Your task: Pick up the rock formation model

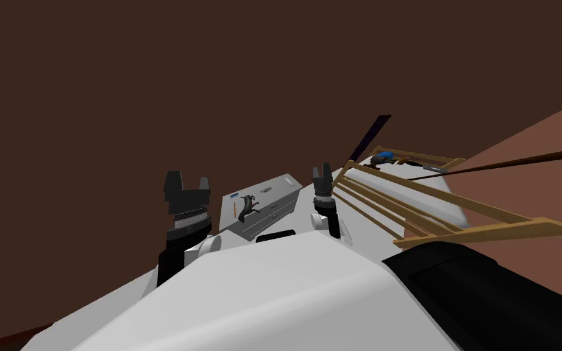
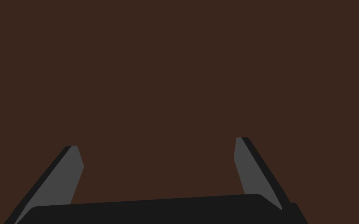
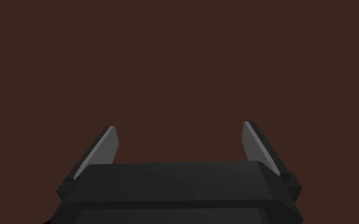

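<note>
On top of the grey cabinet (image 1: 277, 190), directly ahead of the robot and between its two raised arms, stands the rock formation model (image 1: 247, 207). It is a small, dark, jagged figure, and an orange stick (image 1: 235, 211) lies just beside it.

Step in hand: approach. No grasp has begun. The left gripper (image 1: 187, 184) is held up at the cabinet's near left and the right gripper (image 1: 322, 173) at its near right. Both are apart from the model and aimed at the brown wall (image 1: 213, 73), not down at the cabinet top.

Next move, as judged: tilt one hand down toward the cabinet top, set its spread fingers astride the model, then close. The irregular outline probably calls for a grip across a narrow part.

View comparison: the head view gives the model's position and a wooden bed frame (image 1: 432, 207) off to the right. The wrist views settle the finger state, which the head view leaves less clear. Both grippers are released, blades wide apart with nothing between them.
</note>
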